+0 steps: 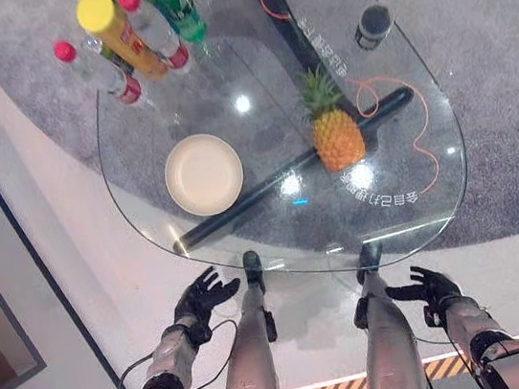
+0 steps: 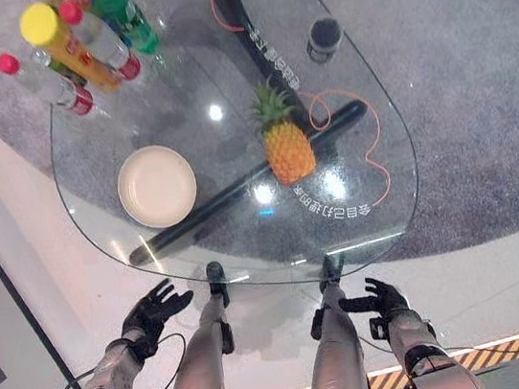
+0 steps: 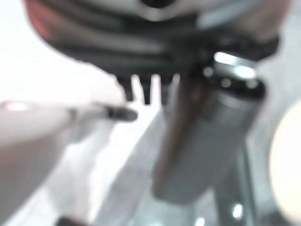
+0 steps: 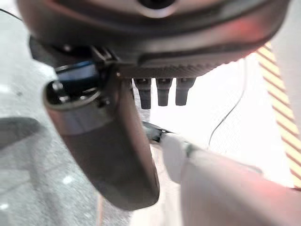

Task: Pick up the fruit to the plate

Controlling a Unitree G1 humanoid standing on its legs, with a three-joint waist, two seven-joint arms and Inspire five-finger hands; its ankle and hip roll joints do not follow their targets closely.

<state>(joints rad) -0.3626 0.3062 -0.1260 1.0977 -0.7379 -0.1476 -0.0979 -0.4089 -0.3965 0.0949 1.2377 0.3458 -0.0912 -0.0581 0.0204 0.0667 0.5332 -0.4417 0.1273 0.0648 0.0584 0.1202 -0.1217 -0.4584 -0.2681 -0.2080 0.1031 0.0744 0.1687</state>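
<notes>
The pineapple [image 1: 337, 135] lies on its side on the glass worktop [image 1: 136, 144], right of centre, with its crown pointing toward the far edge in the head views. The cream plate [image 1: 203, 173] lies flat on the same worktop, left of the pineapple and well apart from it, a little nearer the front edge. Both robot hands are below the worktop's near rim, off the glass. The right robot hand [image 1: 427, 287] has its fingers spread and relaxed and holds nothing; the left robot hand [image 1: 201, 297] is likewise spread and empty. The pineapple lies forward of the right robot hand and slightly toward the robot's left of it; the plate lies forward of the left robot hand. The right robot hand is judged the nearer to the fruit, so the reach would go forward and up over the rim, and the carry would then run leftward across the glass to the plate. With the fruit's long axis horizontal, a grasp around the body from the side appears suitable. A cluster of bottles [image 1: 126, 34] with red, yellow and green caps stands at the far left of the worktop, and a dark cylindrical object [image 1: 373, 26] stands at the far right; both are clear of the straight path. Printed white characters show on the glass near the pineapple, but they cannot be read reliably. The bottle labels are too small to read.
</notes>
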